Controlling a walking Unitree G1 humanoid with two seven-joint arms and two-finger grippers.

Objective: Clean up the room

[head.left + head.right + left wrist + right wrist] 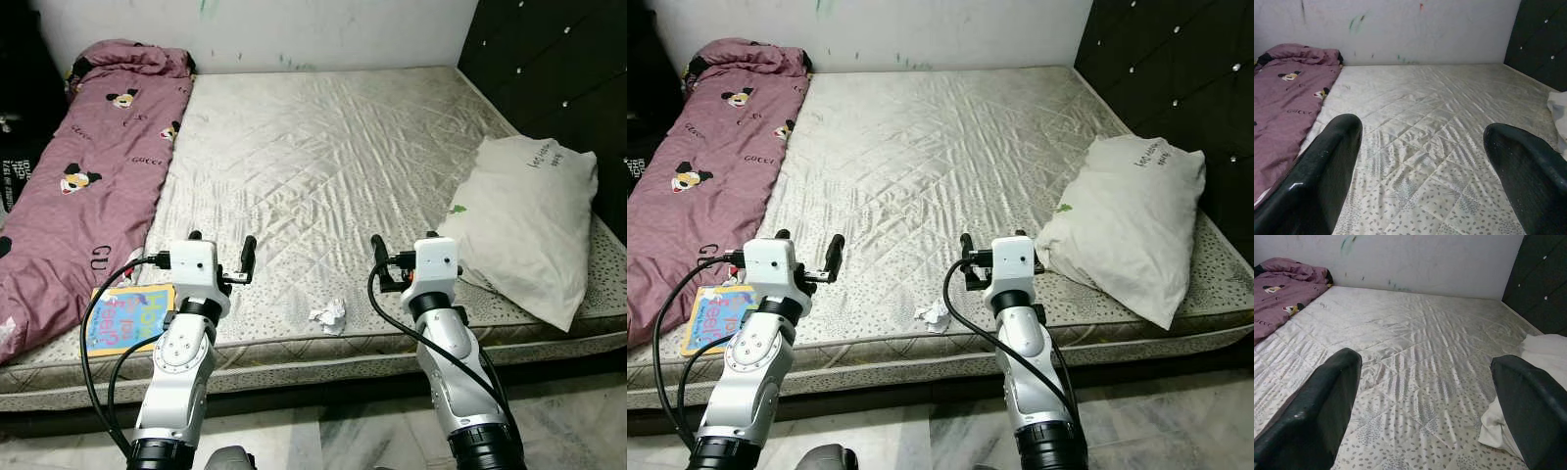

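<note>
Crumpled white paper scrap (328, 314) lies at quilted cream mattress (323, 147) front edge, between both arms. Left gripper (221, 257) and right gripper (404, 260) hover above, fingers spread. Best approach: lower right gripper straight over scrap, pinch lightly.

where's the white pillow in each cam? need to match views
Left eye: white pillow, right edge of the quilted mattress.
Right eye: same pillow, right side.
Left wrist: white sliver at one edge.
Right wrist: pillow corner beside one finger.
Shared landmark: maroon cartoon-print blanket.
</note>
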